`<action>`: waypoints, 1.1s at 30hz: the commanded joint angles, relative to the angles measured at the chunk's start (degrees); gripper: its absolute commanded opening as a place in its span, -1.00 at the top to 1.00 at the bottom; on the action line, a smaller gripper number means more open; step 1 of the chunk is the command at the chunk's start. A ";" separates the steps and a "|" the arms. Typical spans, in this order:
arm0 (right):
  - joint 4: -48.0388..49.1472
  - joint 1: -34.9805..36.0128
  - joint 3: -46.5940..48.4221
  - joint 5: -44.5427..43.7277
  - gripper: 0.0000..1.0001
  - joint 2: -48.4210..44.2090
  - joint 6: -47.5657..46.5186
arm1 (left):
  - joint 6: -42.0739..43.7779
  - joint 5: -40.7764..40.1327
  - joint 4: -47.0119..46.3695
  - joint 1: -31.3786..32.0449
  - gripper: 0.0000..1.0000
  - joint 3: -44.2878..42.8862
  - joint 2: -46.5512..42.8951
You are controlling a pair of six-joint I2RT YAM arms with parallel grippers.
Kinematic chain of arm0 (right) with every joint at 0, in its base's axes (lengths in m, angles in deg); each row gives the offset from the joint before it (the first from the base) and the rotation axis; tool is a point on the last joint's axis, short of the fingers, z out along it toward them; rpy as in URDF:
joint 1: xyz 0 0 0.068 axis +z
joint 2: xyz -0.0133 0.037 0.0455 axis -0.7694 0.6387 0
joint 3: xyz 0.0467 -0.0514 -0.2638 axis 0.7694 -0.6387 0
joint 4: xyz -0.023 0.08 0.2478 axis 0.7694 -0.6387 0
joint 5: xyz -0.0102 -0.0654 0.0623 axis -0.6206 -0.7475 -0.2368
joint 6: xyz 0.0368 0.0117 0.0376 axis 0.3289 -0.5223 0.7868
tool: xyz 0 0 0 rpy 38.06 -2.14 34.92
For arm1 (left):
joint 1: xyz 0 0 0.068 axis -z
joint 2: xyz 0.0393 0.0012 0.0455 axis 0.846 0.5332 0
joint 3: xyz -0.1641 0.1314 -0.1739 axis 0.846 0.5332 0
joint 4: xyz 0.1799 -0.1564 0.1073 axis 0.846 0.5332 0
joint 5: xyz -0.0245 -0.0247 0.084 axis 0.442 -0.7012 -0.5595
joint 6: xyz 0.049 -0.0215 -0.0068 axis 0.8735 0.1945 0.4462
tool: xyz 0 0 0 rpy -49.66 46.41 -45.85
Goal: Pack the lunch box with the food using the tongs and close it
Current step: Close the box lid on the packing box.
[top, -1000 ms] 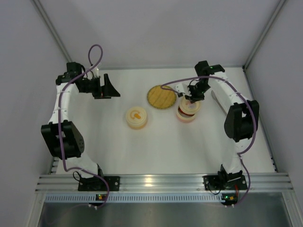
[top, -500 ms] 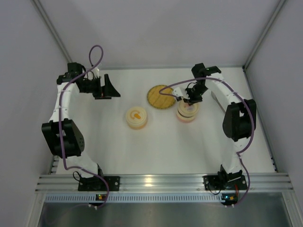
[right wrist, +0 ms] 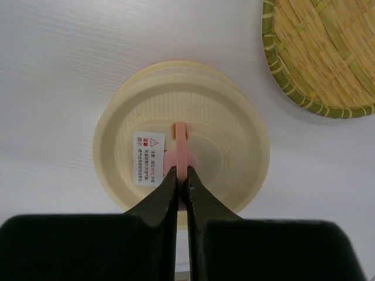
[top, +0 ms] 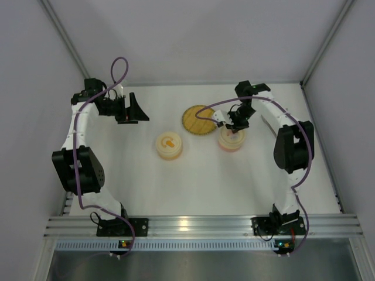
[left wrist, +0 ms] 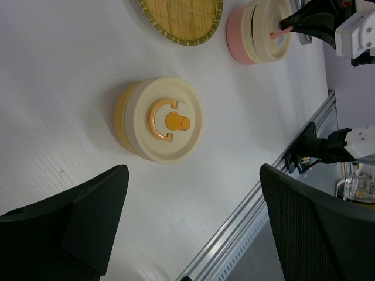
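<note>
Pink handle [right wrist: 181, 143] of the lunch-box lid [right wrist: 231, 146] sits pinched between right jaws.

Woven plate [top: 198, 120] on white table [top: 202, 178]

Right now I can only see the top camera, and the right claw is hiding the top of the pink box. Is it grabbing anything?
Observer: Yes. The right claw is shut on a thin pink handle that stands upright on the cream lid.
Operator: Is anything else on that lid?
Observer: A small white sticker with a red warning triangle sits just beside the handle.
Operator: What about the handle on the orange box?
Observer: Its orange ring handle lies flat on the lid. The left claw is wide open and well apart from it.
</note>
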 commanded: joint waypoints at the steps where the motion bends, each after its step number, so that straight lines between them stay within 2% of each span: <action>1: -1.95 1.38 0.55 2.34 1.00 1.14 -1.60 | 0.88 0.75 -1.18 -0.21 -0.96 0.03 0.22; 20: -4.85 1.55 4.85 2.43 1.00 4.92 2.01 | 0.97 0.84 -1.09 -0.21 -0.96 0.03 0.49; 33: -7.57 1.38 5.91 2.60 1.00 4.48 0.51 | 0.97 1.37 -1.01 -0.21 -0.96 0.12 0.75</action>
